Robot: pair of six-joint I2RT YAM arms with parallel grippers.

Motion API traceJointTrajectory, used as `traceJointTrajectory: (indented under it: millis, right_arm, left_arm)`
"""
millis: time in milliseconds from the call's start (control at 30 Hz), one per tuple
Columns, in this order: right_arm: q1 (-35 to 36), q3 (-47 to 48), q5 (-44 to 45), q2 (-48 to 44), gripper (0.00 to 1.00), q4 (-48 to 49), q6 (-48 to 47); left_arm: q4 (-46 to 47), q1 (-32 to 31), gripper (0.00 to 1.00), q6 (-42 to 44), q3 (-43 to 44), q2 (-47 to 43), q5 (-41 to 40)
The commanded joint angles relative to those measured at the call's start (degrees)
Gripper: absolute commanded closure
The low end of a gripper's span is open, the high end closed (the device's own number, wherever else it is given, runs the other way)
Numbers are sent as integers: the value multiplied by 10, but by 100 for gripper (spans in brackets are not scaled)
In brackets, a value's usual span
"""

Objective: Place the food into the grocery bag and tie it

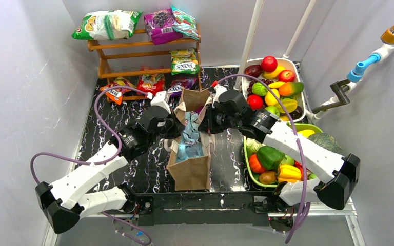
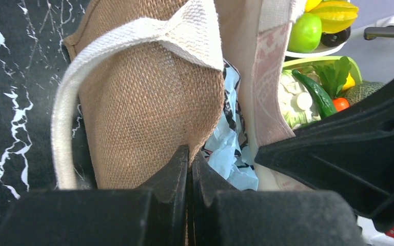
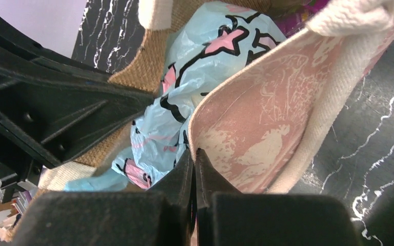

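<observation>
Left jaws and right jaws both clamp shut on opposite walls of the burlap tote, grocery bag crumpled inside it, food in trays by my right arm, loading already begun.

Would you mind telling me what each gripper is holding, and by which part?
The left gripper and right gripper each appear to pinch the burlap tote by its rim, on opposite walls.
</observation>
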Motion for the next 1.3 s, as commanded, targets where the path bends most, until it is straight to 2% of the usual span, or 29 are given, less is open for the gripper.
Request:
traceJointTrajectory:
  millis: [0, 100, 200, 500, 800, 1067, 1267]
  right_arm:
    - [11, -25, -26, -33, 99, 141, 23]
    - [11, -46, -13, -50, 99, 138, 14]
    - [11, -45, 5, -60, 99, 114, -2]
    - [11, 52, -17, -36, 99, 83, -55]
    - [37, 200, -61, 92, 99, 83, -83]
    - [65, 342, -102, 232, 99, 119, -112]
    - [76, 449, -116, 335, 99, 181, -116]
  left_arm:
    - [94, -12, 100, -30, -33, -34, 52]
    - [119, -12, 100, -36, -51, -38, 70]
    - [102, -11, 100, -34, -47, -43, 61]
    - [-71, -11, 100, 59, 53, -96, -82]
    - [-222, -9, 100, 154, 143, -112, -213]
    - [-311, -8, 100, 166, 176, -162, -342]
    - [-391, -8, 100, 128, 171, -208, -427]
